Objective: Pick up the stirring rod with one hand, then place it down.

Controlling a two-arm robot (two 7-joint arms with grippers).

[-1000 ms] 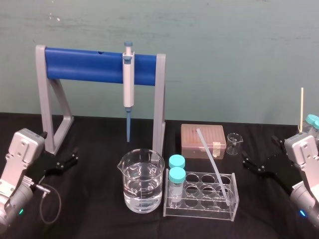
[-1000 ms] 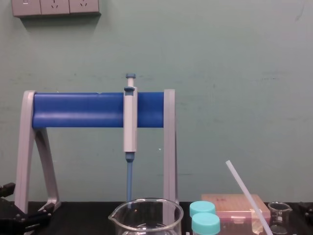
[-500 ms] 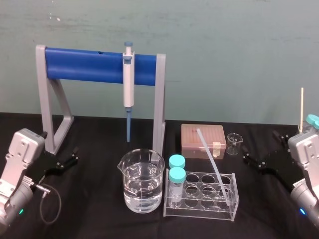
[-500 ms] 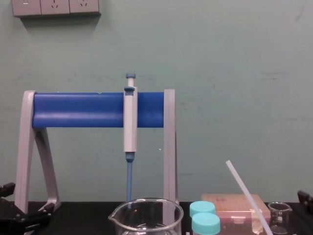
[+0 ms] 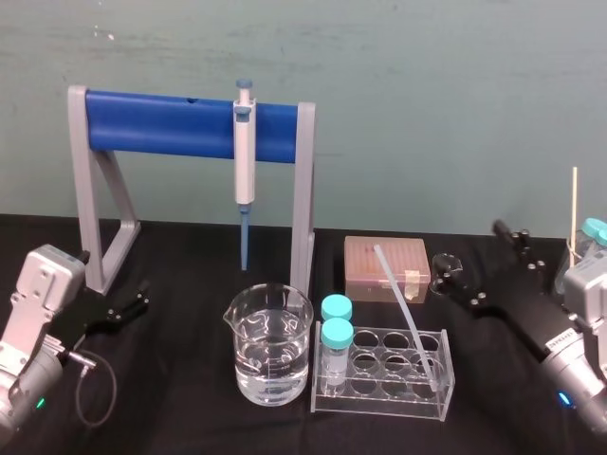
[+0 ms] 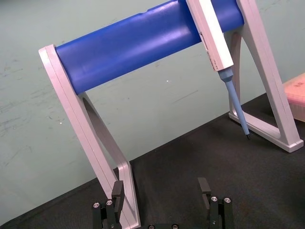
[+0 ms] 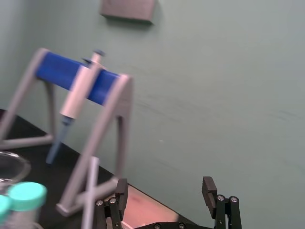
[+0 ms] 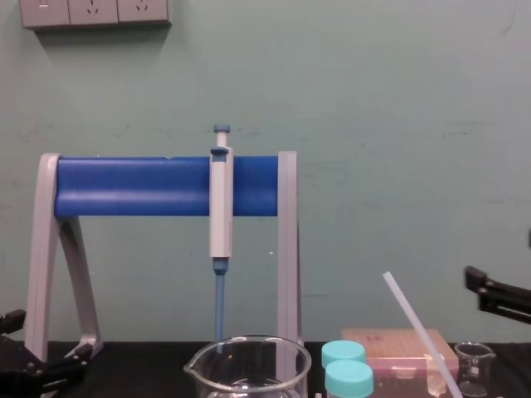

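Raised inward since earlier, the black right tool [image 5: 482, 263], spread and empty, is held right of the thin translucent white stirring rod [image 5: 398, 299], which is tilted up-left. The left tool [image 5: 133, 305] is parked lower left.

Head view: a finger of the right gripper [image 5: 471, 252] covers part of the small beaker [image 5: 442, 263]. Chest view: the bottom edge cuts off the lower end of the stirring rod [image 8: 417, 329], plus the large beaker [image 8: 300, 369] and teal-capped vials [image 8: 348, 380]. Right wrist view: rod is a blurred streak, base out of frame.
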